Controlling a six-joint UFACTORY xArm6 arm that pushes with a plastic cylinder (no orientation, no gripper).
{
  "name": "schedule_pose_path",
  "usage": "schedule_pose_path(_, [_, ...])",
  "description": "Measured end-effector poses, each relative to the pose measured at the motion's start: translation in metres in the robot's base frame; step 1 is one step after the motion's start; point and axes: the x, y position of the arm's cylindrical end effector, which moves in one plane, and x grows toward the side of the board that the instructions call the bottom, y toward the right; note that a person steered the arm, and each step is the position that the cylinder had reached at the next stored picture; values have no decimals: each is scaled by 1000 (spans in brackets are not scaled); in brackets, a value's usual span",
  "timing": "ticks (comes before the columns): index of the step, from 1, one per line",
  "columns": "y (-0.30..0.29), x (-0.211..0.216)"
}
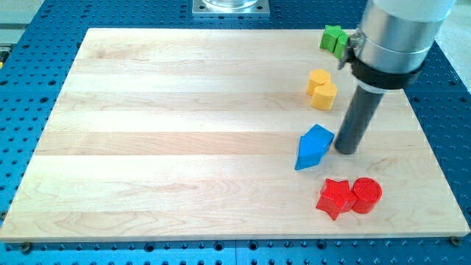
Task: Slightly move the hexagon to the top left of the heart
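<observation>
A yellow hexagon (pixel 318 78) lies at the board's upper right. A yellow heart (pixel 325 96) touches it just below and to its right. My tip (pixel 346 152) rests on the board well below the heart, apart from both yellow blocks. It stands right beside the right edge of a blue block (pixel 313 146); I cannot tell if they touch. The rod rises from the tip to the grey arm body (pixel 394 37) at the view's top right.
A green star (pixel 333 37) sits near the board's top right edge. A red star (pixel 335 197) and a red cylinder (pixel 366 195) lie side by side near the bottom right. The wooden board (pixel 184 132) sits on a blue perforated table.
</observation>
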Motion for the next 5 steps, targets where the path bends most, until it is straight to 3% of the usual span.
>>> schedule_pose_path(1, [41, -26])
schedule_pose_path(3, [66, -78])
schedule_pose_path(4, [63, -91])
schedule_pose_path(5, [73, -66])
